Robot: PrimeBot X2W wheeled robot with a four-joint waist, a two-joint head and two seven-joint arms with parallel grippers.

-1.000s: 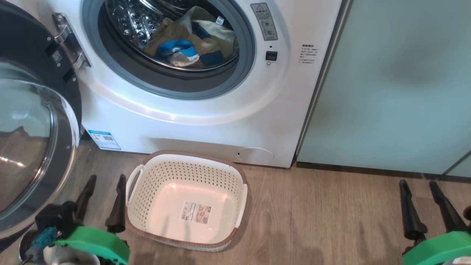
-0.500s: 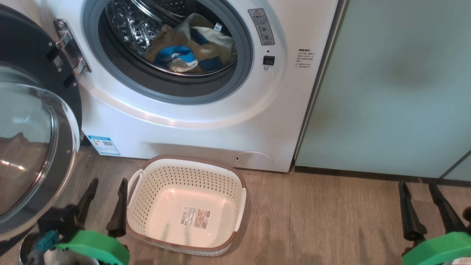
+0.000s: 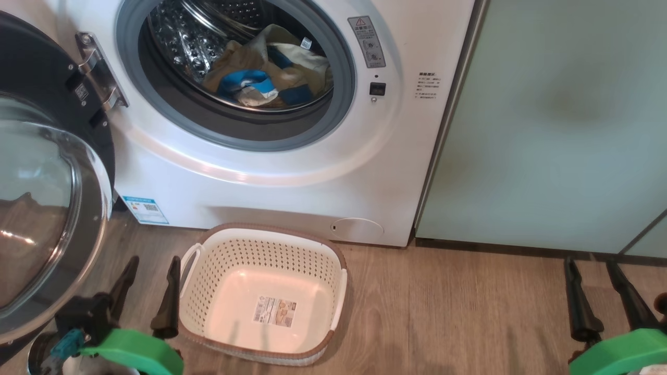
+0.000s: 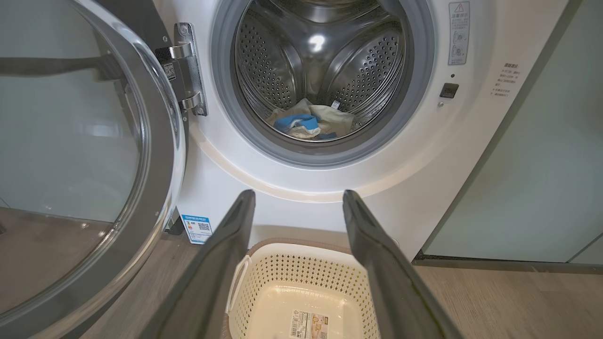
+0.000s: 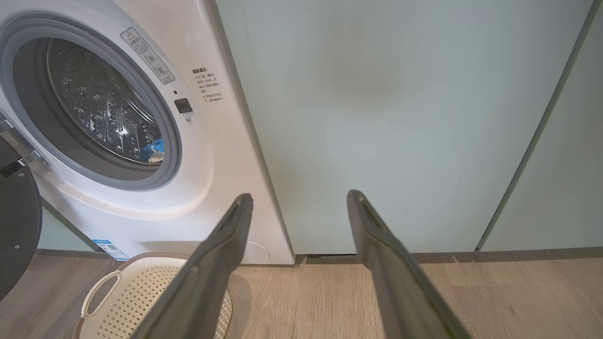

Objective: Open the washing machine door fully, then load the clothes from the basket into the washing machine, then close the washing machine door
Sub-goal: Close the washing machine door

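Observation:
The white washing machine [image 3: 312,172] stands with its door [image 3: 47,208] swung wide open to the left on its metal hinge [image 3: 99,70]. Pale yellow and blue clothes [image 3: 266,78] lie in the steel drum, also seen as clothes [image 4: 308,125] low in the drum. The cream basket [image 3: 263,291] sits on the floor before the machine with nothing but its paper label inside. My left gripper [image 3: 151,263] is open, low at the basket's left handle, holding nothing. My right gripper [image 3: 591,265] is open at the far right, over bare floor.
Pale green cabinet panels [image 3: 557,120] stand right of the machine. Wood-look floor [image 3: 443,312] stretches between basket and right gripper. The open door's glass bowl bulges out close beside my left arm.
The head view has drifted slightly, so the machine and basket sit a little lower and further left in the picture. Both grippers stay open and nearly still.

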